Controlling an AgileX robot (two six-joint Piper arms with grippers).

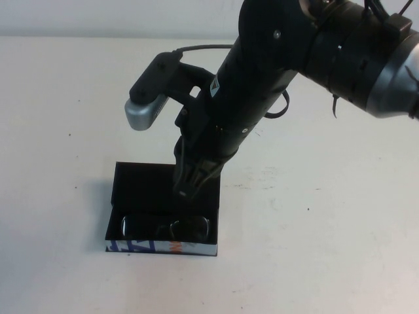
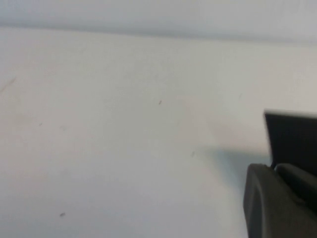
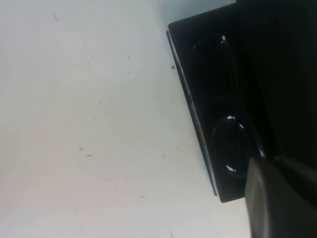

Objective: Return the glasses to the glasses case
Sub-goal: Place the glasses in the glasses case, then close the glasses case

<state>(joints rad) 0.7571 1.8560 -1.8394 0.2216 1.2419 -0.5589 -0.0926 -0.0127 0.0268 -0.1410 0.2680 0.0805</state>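
White tabletop (image 1: 340,216) fills the scene, matte, with a few small dark specks scattered over it.

Right arm (image 1: 308,59): large black body reaching in from the far right corner and angling down toward the middle of the table. Grey-tipped camera module (image 1: 145,111) sticks out on its left side.

Glasses case (image 1: 134,186): black rectangular box, open, sitting left of centre on the table. Flat black lid lies back on the far side; the near front wall shows a blue, white and orange pattern. Right wrist view shows the same case (image 3: 208,29) as a dark box with a thin pale edge against the white surface.

Right gripper (image 1: 186,186): pointing down, tip well above the case interior, over its right half. Fingers look drawn together to a narrow tip with nothing between them (high view only; the wrist view shows just one dark finger (image 3: 277,198) at the frame edge).

Glasses (image 1: 165,228): dark thick frame, reflective lenses, lying inside the case along the front wall, lenses up. Both lenses visible from the right wrist (image 3: 225,114). Gripper tip sits above them, apart.

Left gripper (image 2: 280,203): only a dark finger part shows in its own wrist view, well above bare table; opening cannot be judged
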